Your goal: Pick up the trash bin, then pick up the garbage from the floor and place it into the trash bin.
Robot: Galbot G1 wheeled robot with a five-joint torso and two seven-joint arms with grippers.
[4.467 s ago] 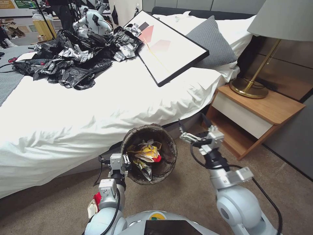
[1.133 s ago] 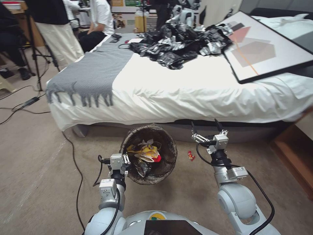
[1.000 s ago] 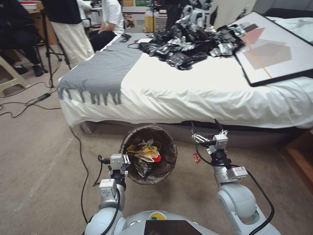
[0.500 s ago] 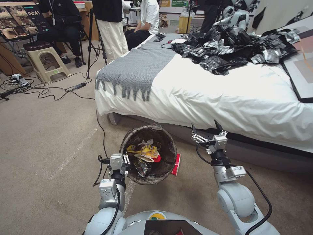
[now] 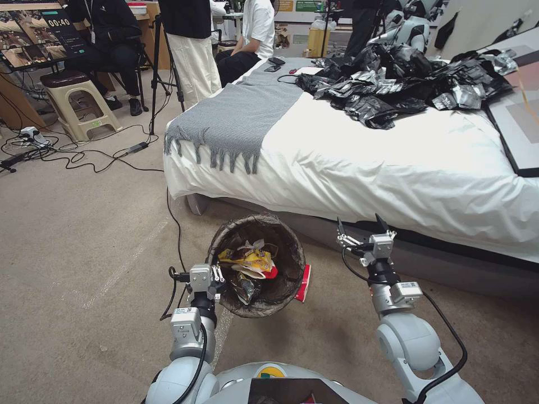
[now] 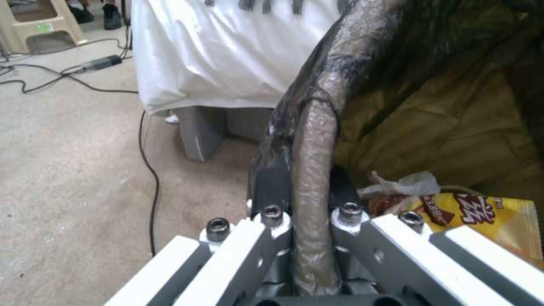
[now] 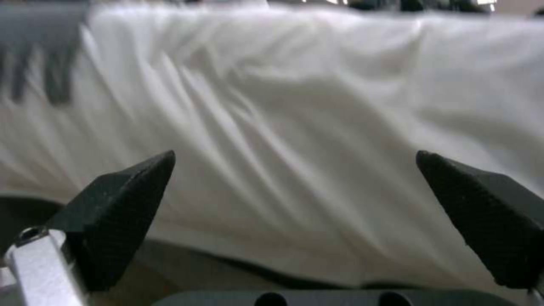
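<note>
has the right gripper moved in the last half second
Yes. The open right gripper has shifted slightly down and right in the head view, away from the held, black-lined trash bin.

The right gripper (image 7: 295, 187) holds its two dark, textured, wedge-shaped fingertips (image 7: 122, 199) spread wide apart. Between and beyond them hangs the rumpled white fabric bed sheet (image 7: 295, 106); grey fringed cloth (image 7: 40, 55) lies at the sheet's upper edge.

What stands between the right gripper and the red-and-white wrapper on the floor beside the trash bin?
Nothing visible. The right gripper hangs open above bare carpet before the bed. The wrapper lies on the floor, partly hidden behind the trash bin, which the left gripper holds by the rim.
</note>
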